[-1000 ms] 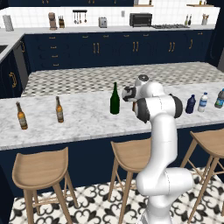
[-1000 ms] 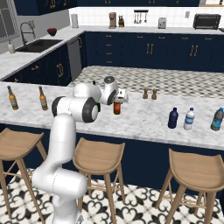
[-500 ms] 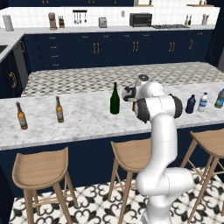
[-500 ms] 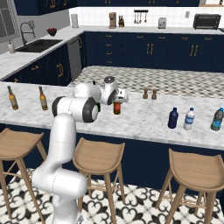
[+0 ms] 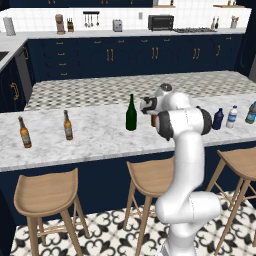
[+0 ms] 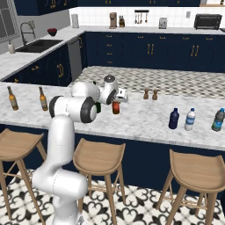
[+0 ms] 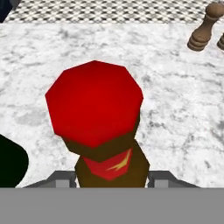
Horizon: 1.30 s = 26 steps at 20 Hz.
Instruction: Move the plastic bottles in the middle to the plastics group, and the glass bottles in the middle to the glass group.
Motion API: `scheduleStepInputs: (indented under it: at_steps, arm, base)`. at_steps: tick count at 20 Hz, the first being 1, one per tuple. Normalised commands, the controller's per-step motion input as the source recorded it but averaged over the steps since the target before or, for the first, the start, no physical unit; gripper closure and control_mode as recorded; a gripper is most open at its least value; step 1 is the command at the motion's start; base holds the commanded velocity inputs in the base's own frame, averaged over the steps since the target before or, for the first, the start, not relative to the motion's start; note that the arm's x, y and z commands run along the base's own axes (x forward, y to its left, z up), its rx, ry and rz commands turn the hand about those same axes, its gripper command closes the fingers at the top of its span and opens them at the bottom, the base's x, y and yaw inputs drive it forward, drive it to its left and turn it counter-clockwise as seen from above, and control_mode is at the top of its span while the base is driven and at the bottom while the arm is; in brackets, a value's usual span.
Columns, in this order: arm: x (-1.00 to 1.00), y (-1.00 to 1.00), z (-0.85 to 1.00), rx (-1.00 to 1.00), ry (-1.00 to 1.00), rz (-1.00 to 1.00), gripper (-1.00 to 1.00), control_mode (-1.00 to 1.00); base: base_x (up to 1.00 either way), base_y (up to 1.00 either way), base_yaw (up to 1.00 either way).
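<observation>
Arm pose slightly changed from a second ago; gripper fingers now sit tight against both sides of the short brown bottle, clamped on it. It stands upright mid-counter beside the green wine bottle; octagonal red top, red label. Two amber beer bottles at left, three bottles at right.

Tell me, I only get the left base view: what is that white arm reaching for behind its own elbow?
Observer: A short reddish-brown bottle with a red top. The hand view shows it between the finger tips of the gripper, which seem to press its sides.
Operator: Is it lifted?
Observer: In the right base view it appears to stand on the marble counter.
Operator: Anything close by?
Observer: Two small wooden shakers stand beyond it, apart from it.
</observation>
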Motion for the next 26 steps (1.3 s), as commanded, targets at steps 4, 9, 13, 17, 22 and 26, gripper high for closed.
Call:
scheduleStepInputs:
  at_steps: [4,9,13,17,22,26]
  arm:
    - [-0.97,-0.11,0.37,0.08,-0.09,0.0,1.0,-1.0]
    - [-1.0,-0.05,0.32,0.08,-0.09,0.0,1.0,-1.0]
    - [-1.0,0.07,0.6,0.02,-0.1,0.04,1.0,-1.0]
    - [-1.0,0.36,0.55,0.0,-0.02,0.17,1.0,-1.0]
    - [-0.74,0.76,0.43,-0.02,0.04,0.21,1.0,-1.0]
    - [-0.32,1.0,0.34,-0.05,0.08,0.25,1.0,-1.0]
  base:
    - [0.0,0.0,0.0]
    - [0.0,0.0,0.0]
    - [0.0,0.0,0.0]
    - [0.0,0.0,0.0]
    - [0.0,0.0,0.0]
    - [0.0,0.0,0.0]
